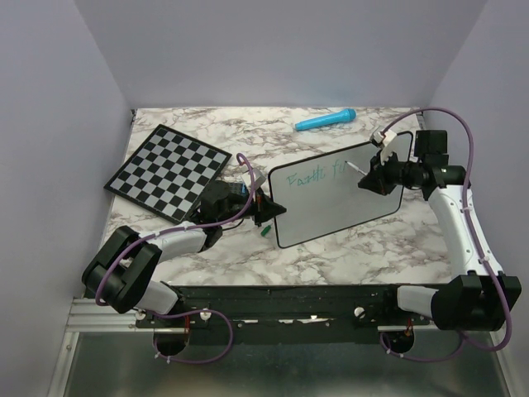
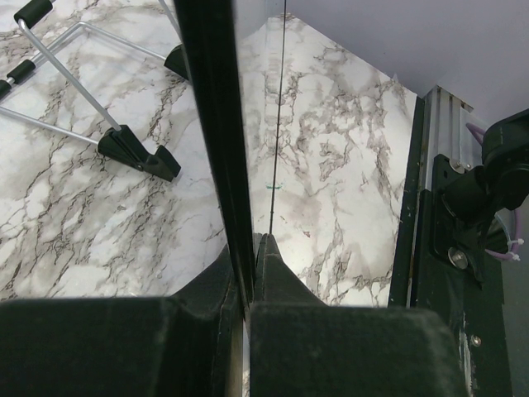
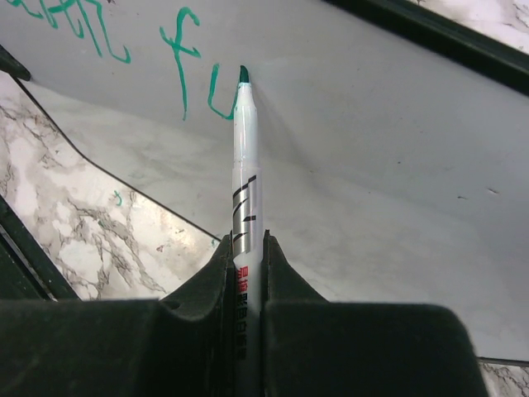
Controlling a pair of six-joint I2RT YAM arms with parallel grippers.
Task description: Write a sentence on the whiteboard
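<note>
right wrist: right fingers pinch marker at sentence "fu"; left wrist: left fingers clamp whiteboard.

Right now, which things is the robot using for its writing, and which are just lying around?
Used for the job:
- whiteboard, pinched at its edge by the left gripper
- marker, held in the right gripper
- teal writing

Just lying about:
- chessboard
- blue tube-shaped thing
</note>
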